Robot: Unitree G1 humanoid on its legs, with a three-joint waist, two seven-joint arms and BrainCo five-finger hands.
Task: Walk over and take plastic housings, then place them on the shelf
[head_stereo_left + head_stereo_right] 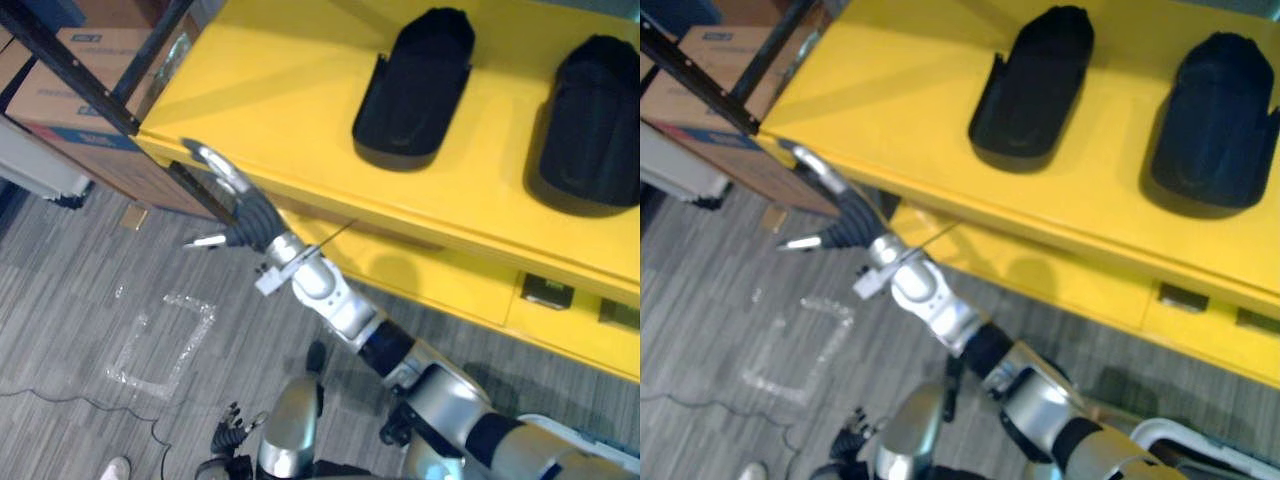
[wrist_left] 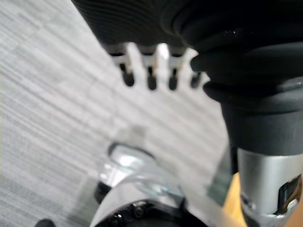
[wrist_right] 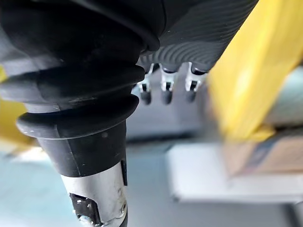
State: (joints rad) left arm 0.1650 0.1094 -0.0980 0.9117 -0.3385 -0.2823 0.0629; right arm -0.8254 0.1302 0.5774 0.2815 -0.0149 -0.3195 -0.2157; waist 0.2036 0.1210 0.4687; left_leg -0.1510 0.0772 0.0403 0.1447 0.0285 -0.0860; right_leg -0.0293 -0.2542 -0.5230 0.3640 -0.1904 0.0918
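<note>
plastic housings, two, black, hollow shells with the open side up: the first plastic housing [image 1: 415,85] lies on the yellow bench top [image 1: 270,70] toward its middle; the second plastic housing [image 1: 595,120] lies to its right on the same surface, well apart from it, neither one touched by a hand. right hand [image 1: 245,215]: reached out at the end of the extended right arm, level with the bench's left front corner, just beside the edge, well apart from both housings; fingers spread and loosely straight, thumb held off to one side, nothing between them. left hand [image 2: 151,71]: hanging low over the floor, fingers relaxed and apart, holding nothing. bench front: a lower yellow shelf beneath the top, with small dark parts lying on it. surroundings: cardboard box [image 1: 70,90] standing to the left of the bench, behind a slanting black metal bar [image 1: 70,65]; grey striped carpet floor [image 1: 60,300]; a rough rectangle of clear plastic strip [image 1: 160,345] lying flat on the carpet below the right hand.
</note>
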